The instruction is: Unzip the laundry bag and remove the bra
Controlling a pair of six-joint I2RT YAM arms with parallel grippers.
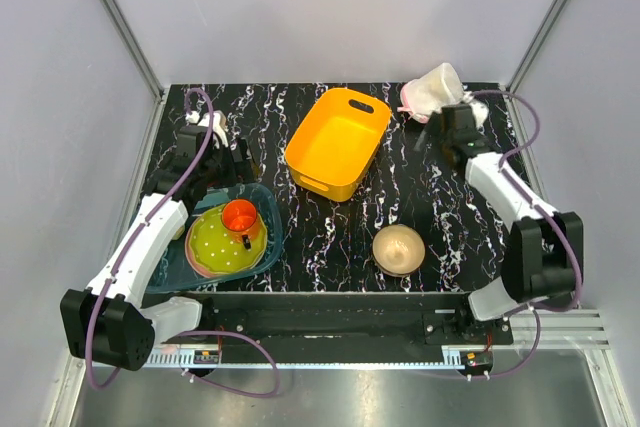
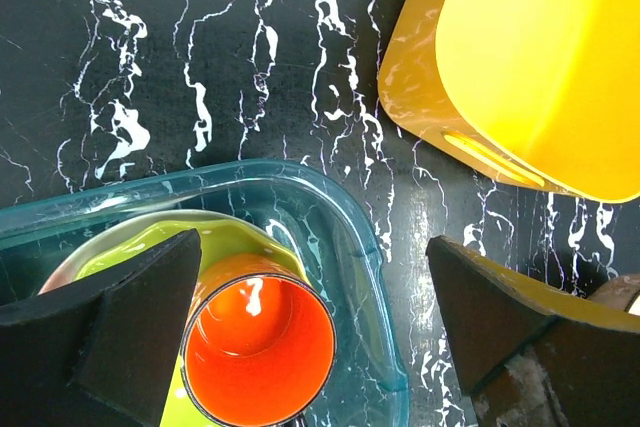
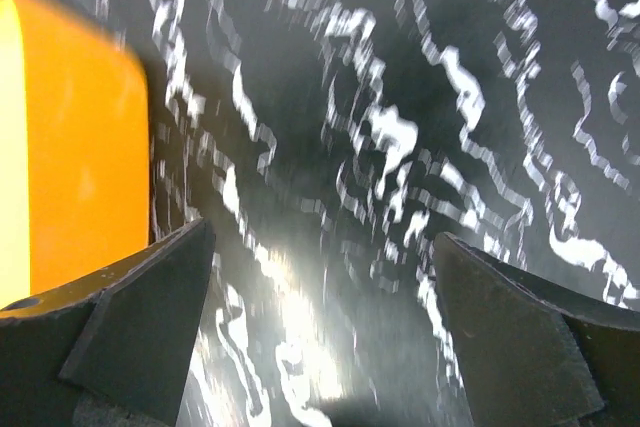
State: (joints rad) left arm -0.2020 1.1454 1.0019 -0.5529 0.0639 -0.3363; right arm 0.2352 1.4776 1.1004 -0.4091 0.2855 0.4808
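Note:
The laundry bag (image 1: 432,89), white mesh with pink trim, lies at the far right edge of the table, seen only in the top view. The bra is not visible in any view. My right gripper (image 1: 428,135) hovers just in front of the bag, apart from it. In the right wrist view it (image 3: 320,347) is open and empty over blurred black marble. My left gripper (image 1: 238,172) hangs over the far end of the teal tray. In the left wrist view it (image 2: 315,317) is open and empty above an orange cup (image 2: 258,347).
An orange plastic basket (image 1: 338,142) stands mid-table, also in the left wrist view (image 2: 540,57) and the right wrist view (image 3: 70,167). A teal tray (image 1: 268,252) at the left holds a green plate (image 1: 215,242) and the orange cup (image 1: 240,217). A tan bowl (image 1: 398,247) sits near the front.

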